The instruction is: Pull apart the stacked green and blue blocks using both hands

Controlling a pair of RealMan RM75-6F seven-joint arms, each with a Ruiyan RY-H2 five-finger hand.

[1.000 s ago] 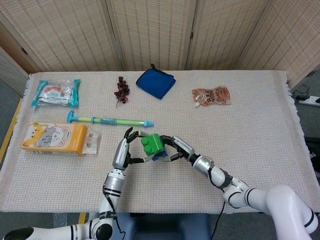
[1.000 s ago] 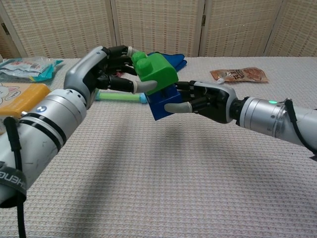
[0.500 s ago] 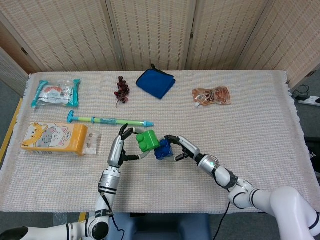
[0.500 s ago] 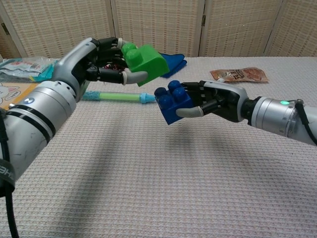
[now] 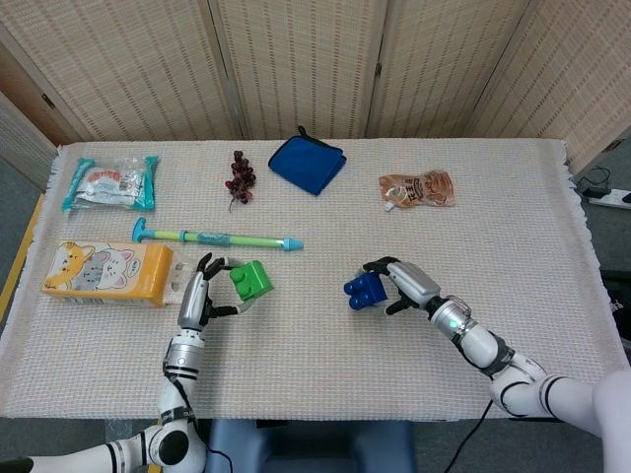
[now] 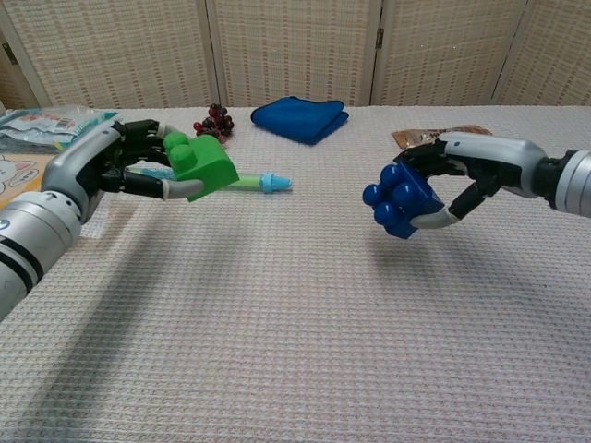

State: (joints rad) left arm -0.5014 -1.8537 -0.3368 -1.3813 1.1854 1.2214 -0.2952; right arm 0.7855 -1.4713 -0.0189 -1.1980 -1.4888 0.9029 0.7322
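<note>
The two blocks are apart. My left hand (image 5: 200,295) (image 6: 125,166) grips the green block (image 5: 251,280) (image 6: 201,166) above the table, left of centre. My right hand (image 5: 406,284) (image 6: 466,175) grips the blue block (image 5: 364,291) (image 6: 399,200), studs turned toward the left, right of centre. A wide gap of bare cloth lies between the blocks. Both blocks hang a little above the woven tablecloth (image 5: 315,345).
A green and blue pen-like stick (image 5: 217,237) (image 6: 249,183) lies just beyond the green block. An orange cat-print box (image 5: 106,273), a snack pack (image 5: 110,182), dark grapes (image 5: 239,178), a folded blue cloth (image 5: 308,163) and a brown pouch (image 5: 417,187) lie farther back.
The stacked blocks came apart. My left hand carried the green block leftward and my right hand carried the blue block rightward, so the gap between them widened greatly.
</note>
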